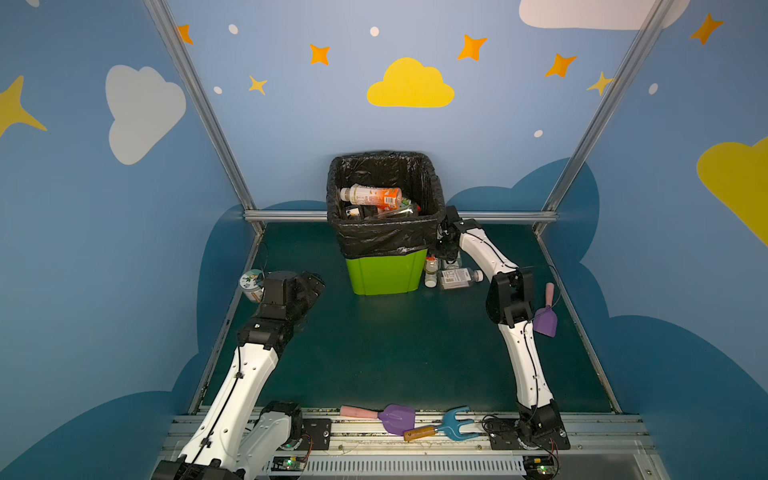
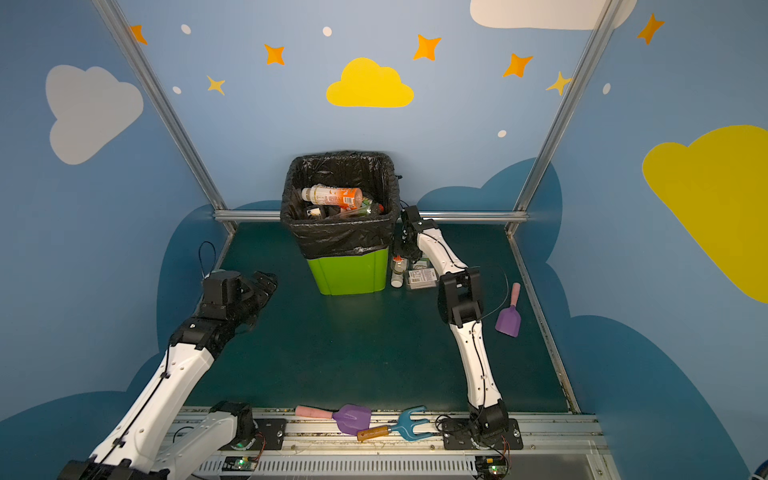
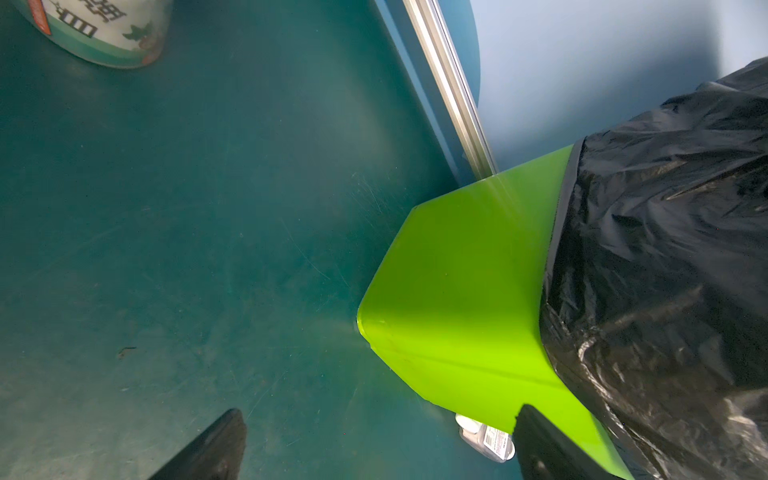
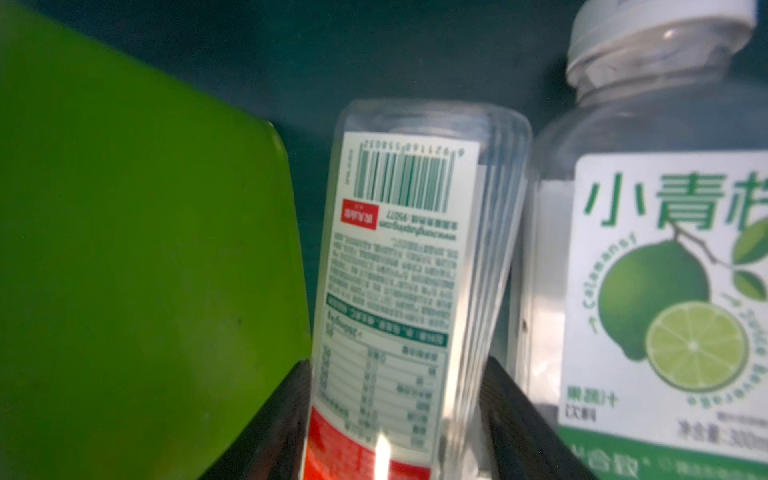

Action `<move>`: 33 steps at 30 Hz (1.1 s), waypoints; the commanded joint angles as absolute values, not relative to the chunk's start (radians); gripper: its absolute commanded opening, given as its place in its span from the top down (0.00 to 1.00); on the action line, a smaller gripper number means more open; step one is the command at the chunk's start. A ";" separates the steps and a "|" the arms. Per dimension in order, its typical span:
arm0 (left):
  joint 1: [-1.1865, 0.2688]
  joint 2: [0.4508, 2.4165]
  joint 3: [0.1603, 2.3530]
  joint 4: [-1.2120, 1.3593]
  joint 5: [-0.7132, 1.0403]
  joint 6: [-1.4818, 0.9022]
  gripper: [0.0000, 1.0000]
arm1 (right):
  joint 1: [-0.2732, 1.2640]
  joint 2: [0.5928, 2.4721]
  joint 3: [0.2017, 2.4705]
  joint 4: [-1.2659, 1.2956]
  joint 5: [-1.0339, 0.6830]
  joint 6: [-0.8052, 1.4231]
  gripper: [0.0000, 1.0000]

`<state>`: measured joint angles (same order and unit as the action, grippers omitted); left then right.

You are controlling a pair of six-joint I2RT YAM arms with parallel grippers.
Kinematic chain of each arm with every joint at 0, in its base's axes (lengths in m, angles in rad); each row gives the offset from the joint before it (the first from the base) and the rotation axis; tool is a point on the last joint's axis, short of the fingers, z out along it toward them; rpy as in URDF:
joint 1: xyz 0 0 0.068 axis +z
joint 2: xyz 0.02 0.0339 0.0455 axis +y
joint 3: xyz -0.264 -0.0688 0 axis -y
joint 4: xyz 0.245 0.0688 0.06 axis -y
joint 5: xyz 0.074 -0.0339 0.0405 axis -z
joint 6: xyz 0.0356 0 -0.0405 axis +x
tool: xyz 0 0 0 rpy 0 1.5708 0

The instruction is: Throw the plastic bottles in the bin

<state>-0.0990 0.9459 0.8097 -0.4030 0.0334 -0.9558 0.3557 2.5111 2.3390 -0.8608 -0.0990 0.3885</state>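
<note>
The lime-green bin [image 1: 386, 272] [image 2: 349, 276] with its black bag stands at the back, with several plastic bottles [image 1: 372, 195] [image 2: 332, 195] inside. More plastic bottles lie on the floor by its right side [image 1: 457, 277] [image 2: 422, 277]. My right gripper [image 1: 442, 249] [image 2: 409, 249] reaches down there. In the right wrist view its fingers [image 4: 511, 415] press both sides of a clear bottle [image 4: 395, 270] with a white and red label, between the bin wall [image 4: 124, 249] and a lime-label bottle [image 4: 665, 249]. My left gripper [image 1: 311, 286] [image 3: 380, 440] hovers open and empty left of the bin [image 3: 457, 291].
A squat jar [image 1: 251, 284] [image 3: 108, 29] stands at the left wall behind my left gripper. A purple shovel [image 1: 544, 318] lies by the right wall. Another purple shovel [image 1: 395, 415] and a blue fork [image 1: 451, 424] lie on the front rail.
</note>
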 commanded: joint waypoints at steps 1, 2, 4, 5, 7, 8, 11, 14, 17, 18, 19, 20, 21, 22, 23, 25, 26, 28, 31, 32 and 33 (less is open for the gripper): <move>-0.089 0.961 0.850 -0.379 0.035 -0.932 0.00 | 0.329 2.466 2.271 -0.897 -0.139 0.397 0.41; -0.088 0.965 0.855 -0.376 0.035 -0.929 0.00 | 0.320 2.458 2.257 -0.896 -0.164 0.403 0.42; -0.084 0.973 0.862 -0.367 0.033 -0.924 0.00 | 0.306 2.438 2.223 -0.882 -0.210 0.413 0.44; -0.081 0.977 0.866 -0.363 0.032 -0.922 0.00 | 0.298 2.423 2.193 -0.860 -0.234 0.420 0.45; -0.079 0.983 0.874 -0.359 0.032 -0.915 0.00 | 0.287 2.381 2.128 -0.811 -0.266 0.434 0.47; -0.077 0.988 0.881 -0.359 0.032 -0.910 0.00 | 0.284 2.357 2.093 -0.784 -0.278 0.441 0.48; -0.069 1.006 0.902 -0.362 0.032 -0.896 0.00 | 0.272 2.297 2.025 -0.736 -0.307 0.454 0.50; -0.067 1.021 0.914 -0.351 0.034 -0.892 0.00 | 0.260 2.248 1.985 -0.712 -0.331 0.466 0.50; -0.065 1.036 0.923 -0.340 0.037 -0.889 0.00 | 0.248 2.189 1.936 -0.676 -0.355 0.484 0.51; -0.064 1.040 0.926 -0.339 0.037 -0.888 0.00 | 0.242 2.173 1.922 -0.666 -0.362 0.490 0.51; -0.065 1.047 0.929 -0.337 0.038 -0.889 0.00 | 0.237 2.151 1.909 -0.652 -0.372 0.497 0.51; -0.064 1.053 0.934 -0.334 0.041 -0.889 0.00 | 0.231 2.130 1.895 -0.640 -0.381 0.504 0.51; -0.065 1.057 0.938 -0.333 0.044 -0.889 0.00 | 0.226 2.113 1.882 -0.627 -0.389 0.510 0.51; -0.066 1.063 0.945 -0.333 0.046 -0.885 0.00 | 0.220 2.090 1.866 -0.611 -0.400 0.522 0.51; -0.064 1.068 0.951 -0.332 0.046 -0.884 0.00 | 0.211 2.068 1.849 -0.594 -0.412 0.534 0.51; -0.065 1.073 0.954 -0.327 0.042 -0.881 0.00 | 0.195 2.027 1.821 -0.566 -0.431 0.554 0.52; -0.063 1.075 0.955 -0.322 0.039 -0.881 0.00 | 0.187 2.005 1.807 -0.554 -0.440 0.564 0.52; -0.063 1.080 0.961 -0.319 0.034 -0.875 0.00 | 0.171 1.962 1.783 -0.530 -0.450 0.577 0.52; -0.057 1.089 0.978 -0.325 0.030 -0.861 0.00 | 0.149 1.894 1.741 -0.490 -0.463 0.603 0.52; -0.055 1.093 0.985 -0.329 0.030 -0.858 0.00 | 0.140 1.868 1.719 -0.470 -0.468 0.616 0.52; -0.054 1.097 0.992 -0.330 0.031 -0.854 0.00 | 0.131 1.845 1.700 -0.448 -0.473 0.633 0.52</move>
